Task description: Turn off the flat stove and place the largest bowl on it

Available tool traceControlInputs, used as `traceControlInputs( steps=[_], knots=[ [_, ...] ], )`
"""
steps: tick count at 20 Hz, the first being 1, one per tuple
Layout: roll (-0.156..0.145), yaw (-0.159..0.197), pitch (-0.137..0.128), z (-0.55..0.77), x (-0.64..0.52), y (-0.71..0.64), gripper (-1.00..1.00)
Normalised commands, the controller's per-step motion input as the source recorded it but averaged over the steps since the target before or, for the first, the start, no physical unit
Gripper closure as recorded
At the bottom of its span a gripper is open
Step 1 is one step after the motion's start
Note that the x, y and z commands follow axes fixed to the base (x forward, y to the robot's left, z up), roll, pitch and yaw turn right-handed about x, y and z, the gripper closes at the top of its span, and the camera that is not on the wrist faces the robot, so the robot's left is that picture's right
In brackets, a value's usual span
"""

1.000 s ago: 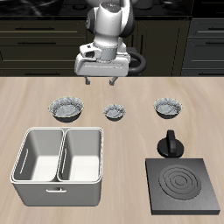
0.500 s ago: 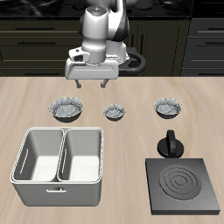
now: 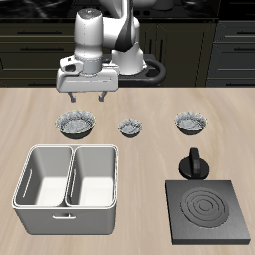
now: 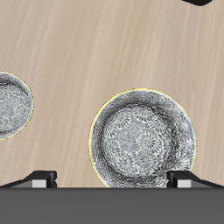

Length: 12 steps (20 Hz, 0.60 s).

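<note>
The exterior camera is looking down from the front and above, taking in the whole worktop (image 3: 149, 139) from afar, while the wrist camera is facing straight down from the claw (image 3: 89, 97), close over the wood, and both are showing the largest bowl (image 3: 75, 124) (image 4: 143, 138).

You can tell from the wrist view that the gripper (image 4: 108, 178) stands wide open, though only the two fingertips (image 4: 41, 178) peek above the dark housing. That housing also hides the nearest rim of the largest bowl (image 4: 143, 138), and the picture's edge cuts off the tiny bowl (image 4: 10, 106).
</note>
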Motion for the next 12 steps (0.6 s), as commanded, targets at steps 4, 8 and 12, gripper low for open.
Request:
traceControlInputs(
  steps=[4,8,12],
  knots=[
    [0.015,-0.005,0.002,-0.06,-0.03,-0.22,-1.00],
    [-0.015,-0.014,-0.005,-0.07,-0.02,-0.04,-1.00],
    [0.031,0.027,-0.025,-0.11,-0.04,0.28,-1.00]
  ],
)
